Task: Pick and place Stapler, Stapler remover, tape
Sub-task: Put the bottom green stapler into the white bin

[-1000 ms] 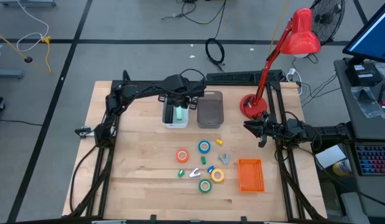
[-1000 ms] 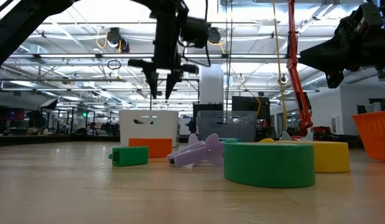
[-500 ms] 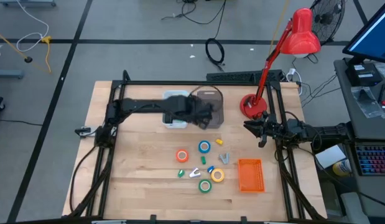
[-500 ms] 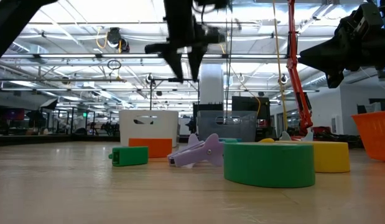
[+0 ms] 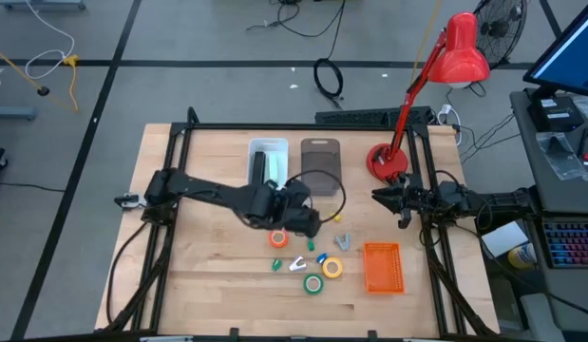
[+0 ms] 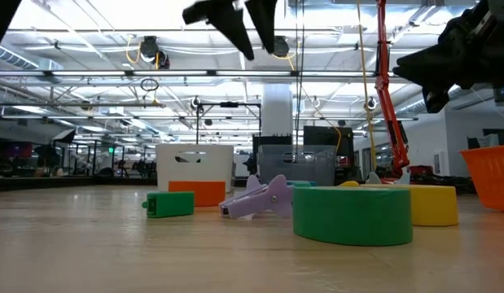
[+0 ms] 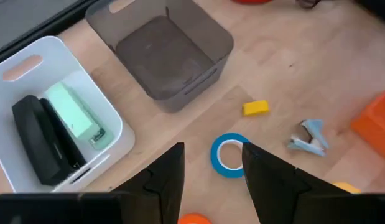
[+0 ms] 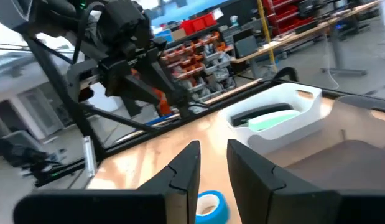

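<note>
My left gripper (image 7: 212, 168) hangs open and empty above the table's middle (image 5: 306, 226), over the blue tape (image 7: 228, 154), which lies flat. The orange tape (image 5: 278, 238), yellow tape (image 5: 332, 269) and green tape (image 5: 313, 284) lie flat nearby. A black stapler (image 7: 40, 140) and a mint-green stapler (image 7: 77, 118) lie in the white bin (image 5: 268, 161). A small yellow stapler (image 7: 255, 107), a small green one (image 6: 168, 203), a light-blue stapler remover (image 7: 310, 137) and a purple one (image 6: 256, 198) lie on the wood. My right gripper (image 5: 400, 211) waits open at the right edge.
An empty grey bin (image 5: 320, 157) stands beside the white bin at the back. An orange basket (image 5: 382, 267) sits near the front right. A red desk lamp (image 5: 384, 160) stands at the far right corner. Bare wood lies at the table's left and front.
My left gripper has swung from above the white bin toward the table's right and near edge, past the grey bin, to above the blue tape. It rose a little and turned about on the way. Its fingers stayed open and empty.
</note>
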`<state>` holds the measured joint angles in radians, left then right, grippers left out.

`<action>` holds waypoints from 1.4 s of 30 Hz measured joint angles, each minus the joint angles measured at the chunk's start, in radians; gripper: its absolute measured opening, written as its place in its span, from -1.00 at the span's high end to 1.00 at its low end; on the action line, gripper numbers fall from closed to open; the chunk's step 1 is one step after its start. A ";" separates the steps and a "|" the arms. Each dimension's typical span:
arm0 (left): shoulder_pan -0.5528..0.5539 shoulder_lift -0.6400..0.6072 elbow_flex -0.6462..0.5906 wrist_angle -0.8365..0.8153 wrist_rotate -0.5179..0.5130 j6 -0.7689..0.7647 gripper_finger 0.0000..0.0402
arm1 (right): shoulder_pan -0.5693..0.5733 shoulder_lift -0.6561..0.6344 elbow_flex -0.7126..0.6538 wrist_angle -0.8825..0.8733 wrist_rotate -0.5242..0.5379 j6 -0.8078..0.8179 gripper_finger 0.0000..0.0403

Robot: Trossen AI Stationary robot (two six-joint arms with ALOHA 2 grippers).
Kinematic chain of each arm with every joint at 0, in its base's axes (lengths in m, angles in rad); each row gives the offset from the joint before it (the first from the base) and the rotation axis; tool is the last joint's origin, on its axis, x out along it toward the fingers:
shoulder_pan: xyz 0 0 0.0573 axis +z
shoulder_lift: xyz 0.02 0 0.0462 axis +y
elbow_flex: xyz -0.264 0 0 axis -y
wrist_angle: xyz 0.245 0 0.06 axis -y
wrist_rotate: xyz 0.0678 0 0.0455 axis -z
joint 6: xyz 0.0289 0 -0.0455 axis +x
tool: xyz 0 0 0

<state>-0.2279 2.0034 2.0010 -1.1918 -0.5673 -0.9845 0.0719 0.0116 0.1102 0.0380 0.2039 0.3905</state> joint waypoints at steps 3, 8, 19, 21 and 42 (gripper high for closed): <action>-0.034 -0.014 0.000 -0.034 -0.040 -0.034 0.20 | 0.000 0.000 0.000 0.007 -0.001 0.020 0.64; -0.080 -0.025 -0.003 -0.123 -0.094 -0.132 0.20 | 0.000 0.004 0.000 0.013 -0.029 0.022 0.64; -0.204 -0.038 -0.008 -0.235 -0.119 -0.302 0.51 | 0.000 0.004 0.000 0.016 -0.027 0.035 0.64; -0.227 -0.040 -0.008 -0.259 -0.118 -0.346 0.59 | 0.000 0.004 0.000 0.015 -0.027 0.035 0.64; -0.274 -0.039 -0.028 -0.173 0.410 -0.432 0.88 | 0.000 0.004 0.000 0.014 -0.027 0.032 0.64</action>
<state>-0.5024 1.9640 1.9728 -1.3647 -0.1575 -1.4170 0.0719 0.0154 0.1103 0.0521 0.1772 0.4225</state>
